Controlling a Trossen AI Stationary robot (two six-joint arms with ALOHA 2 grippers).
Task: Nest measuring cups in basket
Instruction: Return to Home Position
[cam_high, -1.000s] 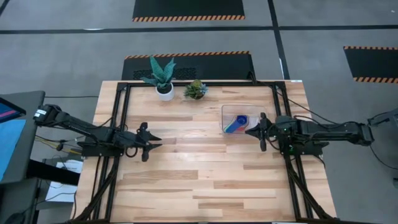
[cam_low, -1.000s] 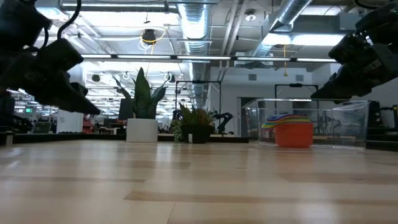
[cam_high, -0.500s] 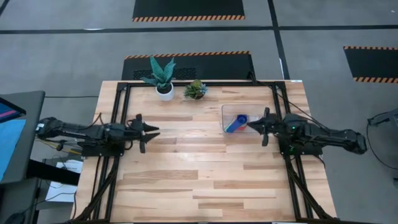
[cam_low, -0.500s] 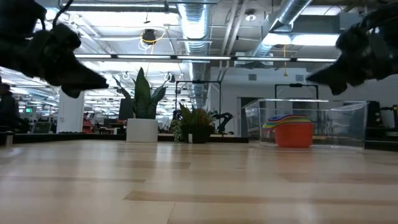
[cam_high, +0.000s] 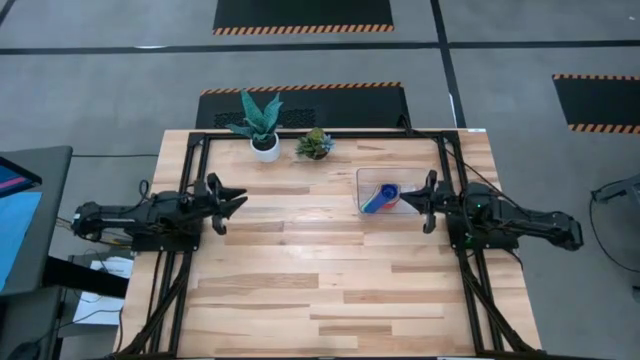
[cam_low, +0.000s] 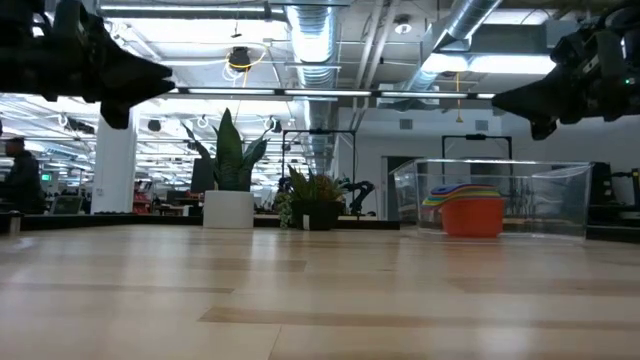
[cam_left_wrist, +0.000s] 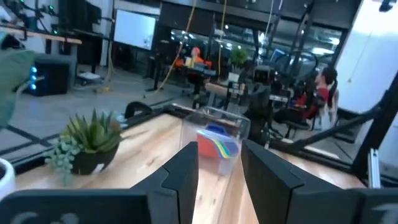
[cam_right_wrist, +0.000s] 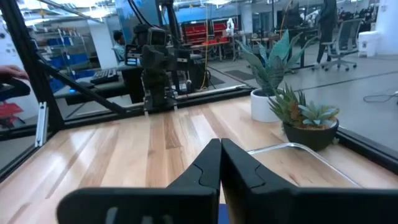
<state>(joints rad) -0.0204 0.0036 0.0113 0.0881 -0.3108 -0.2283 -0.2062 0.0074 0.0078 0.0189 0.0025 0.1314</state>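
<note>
The measuring cups (cam_high: 378, 199) sit nested in one stack inside the clear basket (cam_high: 361, 176) at the table's far right, a blue cup on top. In the low view the stack (cam_low: 470, 213) shows an orange cup at the bottom behind the basket's wall (cam_low: 550, 200). My right gripper (cam_high: 403, 204) is shut and empty, raised with its fingers over the basket's right part, and points toward the table's left (cam_right_wrist: 221, 144). My left gripper (cam_high: 240, 197) is open and empty, raised near the table's left edge. It points at the basket and cups (cam_left_wrist: 217, 140).
A tall plant in a white pot (cam_high: 264, 130) and a small succulent in a dark pot (cam_high: 315, 145) stand at the far edge, left of the basket. The bare wooden table top (cam_high: 320, 260) spreads between the two arms and toward the near edge.
My left gripper has drawn back toward the table's left edge and a little toward the far edge while rising and levelling out. My right gripper has risen over the basket's right part. The cups and the basket have stayed where they were.
</note>
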